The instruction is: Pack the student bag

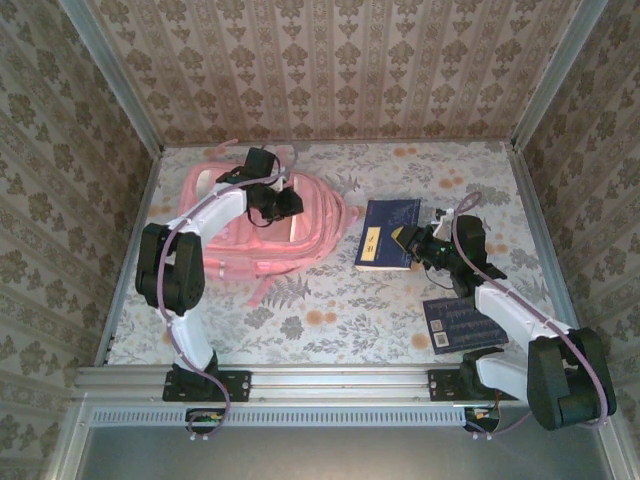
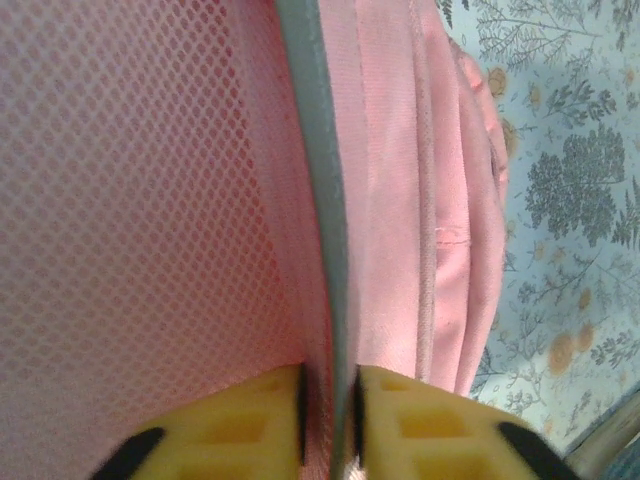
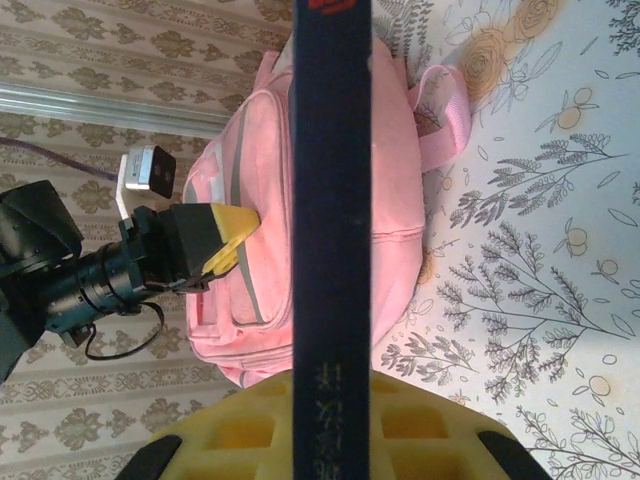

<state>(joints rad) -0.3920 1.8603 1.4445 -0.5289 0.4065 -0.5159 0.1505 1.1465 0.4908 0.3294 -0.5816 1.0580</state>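
The student bag (image 1: 255, 222) lies flat on the left half of the desk (image 1: 330, 300), toward the back wall, with its pink straps trailing toward the near edge. The left arm reaches across it from the near side, and the left claw (image 2: 330, 395) is pinched nearly closed on a grey-trimmed edge of the bag's fabric. Its yellow fingers (image 2: 240, 425) sit on either side of that thin fold, with pink mesh on one side and smooth pink cloth on the other. From the right wrist camera the same claw appears at the bag's left side, one yellow fingertip pressed against the grey piping of a pocket. Just to the right of the bag, apart from it, is a blue book (image 1: 386, 232) with a yellow label on its cover. The right claw (image 3: 330, 400) is clamped on this book's right edge. In the right wrist view the book runs edge-on as a dark blue strip straight up from between the yellow fingers, with the bag behind it. The book is raised off the desk. A second book (image 1: 462, 322), dark blue with a small white square near one corner, lies flat on the desk near the right arm's base, well apart from the bag. The desk is covered in a pale floral cloth.
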